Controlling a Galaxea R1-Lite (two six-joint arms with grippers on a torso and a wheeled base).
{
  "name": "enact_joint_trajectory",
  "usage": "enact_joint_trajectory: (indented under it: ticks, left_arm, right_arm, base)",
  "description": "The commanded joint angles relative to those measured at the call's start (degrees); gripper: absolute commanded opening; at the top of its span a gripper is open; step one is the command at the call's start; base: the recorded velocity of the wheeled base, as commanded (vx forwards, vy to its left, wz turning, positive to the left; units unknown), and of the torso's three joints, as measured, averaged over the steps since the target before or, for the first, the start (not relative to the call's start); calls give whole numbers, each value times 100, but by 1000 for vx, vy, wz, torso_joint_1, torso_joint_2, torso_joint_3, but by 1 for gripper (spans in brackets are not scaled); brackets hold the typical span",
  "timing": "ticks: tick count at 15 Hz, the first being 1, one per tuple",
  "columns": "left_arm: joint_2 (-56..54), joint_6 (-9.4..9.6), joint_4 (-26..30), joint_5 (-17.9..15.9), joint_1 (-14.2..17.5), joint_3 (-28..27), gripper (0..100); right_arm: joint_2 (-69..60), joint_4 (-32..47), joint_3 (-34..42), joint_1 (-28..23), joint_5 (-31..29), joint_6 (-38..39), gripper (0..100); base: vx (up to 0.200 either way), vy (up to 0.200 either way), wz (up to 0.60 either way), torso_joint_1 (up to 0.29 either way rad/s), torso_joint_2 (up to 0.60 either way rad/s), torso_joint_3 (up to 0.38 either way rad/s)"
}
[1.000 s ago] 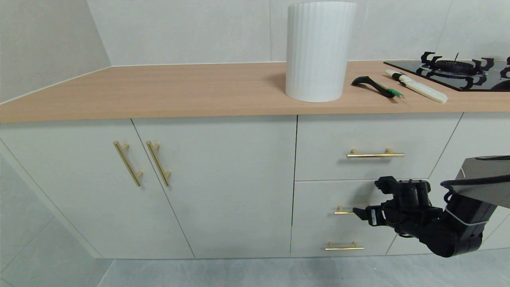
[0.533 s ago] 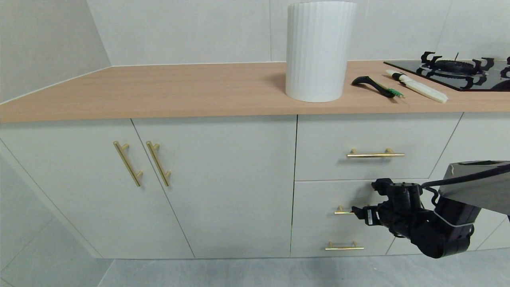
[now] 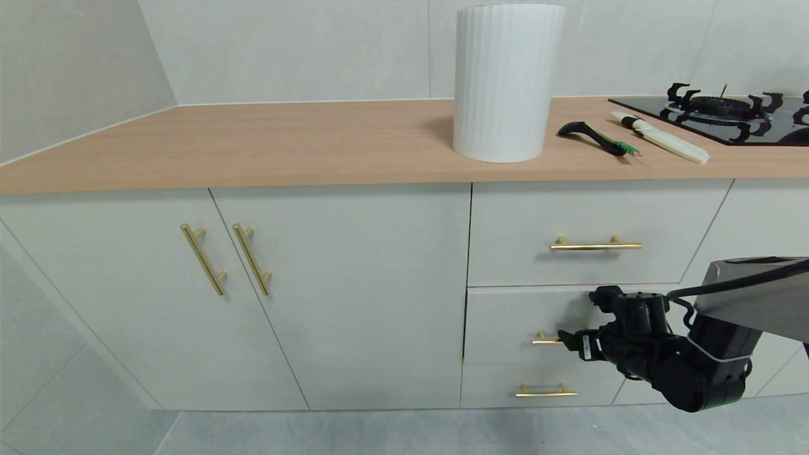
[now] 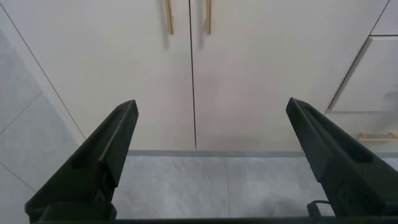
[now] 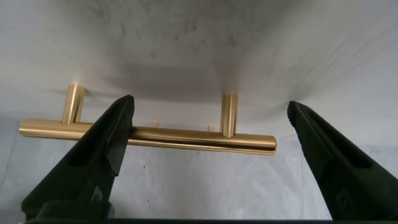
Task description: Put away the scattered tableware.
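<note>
1. The brown worktop (image 3: 253,145) runs along the wall. Its front edge sits just above the cupboard doors and drawers.
2. A tall white tub (image 3: 507,82) stands on the right part of the worktop, close to the front edge.
3. A black ladle (image 3: 591,136) lies just right of the tub, with a small gap between them. It is also near the front edge.
4. A small green-ended stick (image 3: 627,148) lies right by the ladle's end. I cannot tell if they touch.
5. A white knife (image 3: 663,138) lies slanted between the ladle and the black hob (image 3: 727,120). The hob fills the right back corner of the worktop.
6. Under the tub and the ladle there are three drawers, one above the other. The top handle (image 3: 595,245) and the bottom handle (image 3: 546,393) are gold bars.
7. The right gripper (image 3: 578,315) is at the middle drawer (image 3: 505,322). Its jaws are spread wide apart. In the right wrist view the middle handle (image 5: 186,138) sits in the gap of the right gripper (image 5: 209,124). I cannot tell if the jaws touch the bar.
8. The left gripper (image 4: 211,106) hangs low, and its jaws are wide apart with nothing in them. It faces the two cupboard doors (image 4: 261,74) and is well apart from them. The grey floor (image 4: 211,180) lies under it.
9. A small white label (image 3: 588,344) is stuck on the right gripper. Its print is too small to read.
</note>
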Motion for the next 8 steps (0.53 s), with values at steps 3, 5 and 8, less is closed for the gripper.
enact_joint_trajectory:
  ticks: [3, 5, 8]
  left_arm:
    - [7, -1, 2, -5, 2, 0, 100]
    - [7, -1, 2, 4, 2, 0, 100]
    - [7, -1, 2, 4, 2, 0, 100]
  right_arm:
    - [-279, 358, 92, -7, 10, -27, 100]
    - [-807, 947, 198, 2, 71, -45, 100]
    - [-2081, 2863, 163, 108, 300, -45, 100]
  base:
    - [0, 0, 0, 0, 0, 0]
    - [0, 0, 0, 0, 0, 0]
    - [0, 0, 0, 0, 0, 0]
